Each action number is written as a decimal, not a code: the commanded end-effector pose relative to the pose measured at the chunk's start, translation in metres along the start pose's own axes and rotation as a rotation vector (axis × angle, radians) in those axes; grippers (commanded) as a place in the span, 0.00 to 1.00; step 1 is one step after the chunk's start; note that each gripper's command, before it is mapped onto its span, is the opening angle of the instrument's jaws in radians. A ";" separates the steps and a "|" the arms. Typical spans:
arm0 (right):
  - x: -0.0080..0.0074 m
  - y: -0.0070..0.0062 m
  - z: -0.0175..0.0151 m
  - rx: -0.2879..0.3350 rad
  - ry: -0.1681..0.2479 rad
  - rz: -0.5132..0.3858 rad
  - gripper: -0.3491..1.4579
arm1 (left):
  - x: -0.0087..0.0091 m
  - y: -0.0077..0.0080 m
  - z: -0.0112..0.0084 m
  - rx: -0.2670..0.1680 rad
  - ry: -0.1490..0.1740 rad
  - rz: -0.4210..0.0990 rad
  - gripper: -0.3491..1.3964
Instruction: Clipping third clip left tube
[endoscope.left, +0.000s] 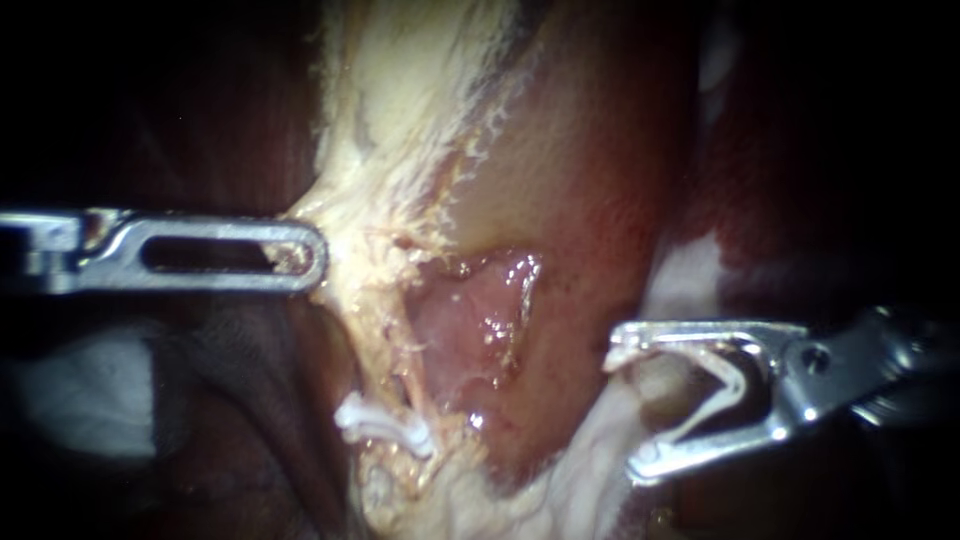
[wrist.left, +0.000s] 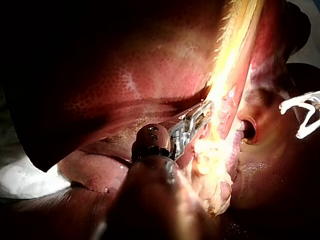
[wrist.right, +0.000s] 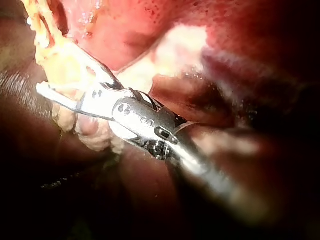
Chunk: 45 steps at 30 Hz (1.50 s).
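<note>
Dark red liver (wrist.left: 125, 75) backs the whole field, wet under the light. At the right, the right instrument (endoscope.left: 622, 412) stands with its jaws wide apart, but they are not empty. A white clip (endoscope.left: 728, 385) sits in them, one leg lying along each jaw, its bend deep at the jaw root. The open mouth faces left and lies well apart from the target, with red tissue between.

Further left runs the left tube (endoscope.left: 372, 345), a thin yellowish strand going from far to near along the left edge of a pink, shiny window (endoscope.left: 470, 320). Toward its near end a set clip (endoscope.left: 385, 425) already crosses it. At the far end, the left instrument (endoscope.left: 315, 255) has its jaws clamped on the yellow tissue (endoscope.left: 380, 200) beside the tube and seems to hold the strand taut.

I judge the tube to be soft, light, slick with fluid and easy to tear. It will likely bend away from a push rather than resist. The clip looks stiff and light.

The place to take the tube, as I read it, is the bare stretch between the set clip and the left instrument's hold. The clip should go squarely across, with the whole width of the strand inside it before closing. Ragged fat clinging to the tube could crowd the clip's tip.
</note>
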<state>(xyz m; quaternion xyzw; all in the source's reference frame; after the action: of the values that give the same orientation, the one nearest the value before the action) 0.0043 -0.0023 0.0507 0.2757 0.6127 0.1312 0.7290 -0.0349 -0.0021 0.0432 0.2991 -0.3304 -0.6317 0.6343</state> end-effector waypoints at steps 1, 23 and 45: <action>-0.0002 0.0002 0.0006 -0.001 -0.005 0.004 0.52 | 0.0000 0.0000 0.0000 -0.001 0.000 0.000 0.00; -0.0029 0.0043 0.0115 0.019 -0.038 0.099 0.52 | 0.0002 -0.0004 -0.0003 -0.002 -0.002 -0.001 0.00; -0.0055 0.0061 0.0155 0.009 -0.076 0.114 0.52 | 0.0003 -0.0005 -0.0004 -0.003 -0.002 -0.002 0.00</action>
<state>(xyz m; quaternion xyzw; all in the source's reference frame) 0.0193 -0.0041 0.0603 0.3180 0.5671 0.1592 0.7430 -0.0349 -0.0024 0.0425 0.2979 -0.3298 -0.6333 0.6336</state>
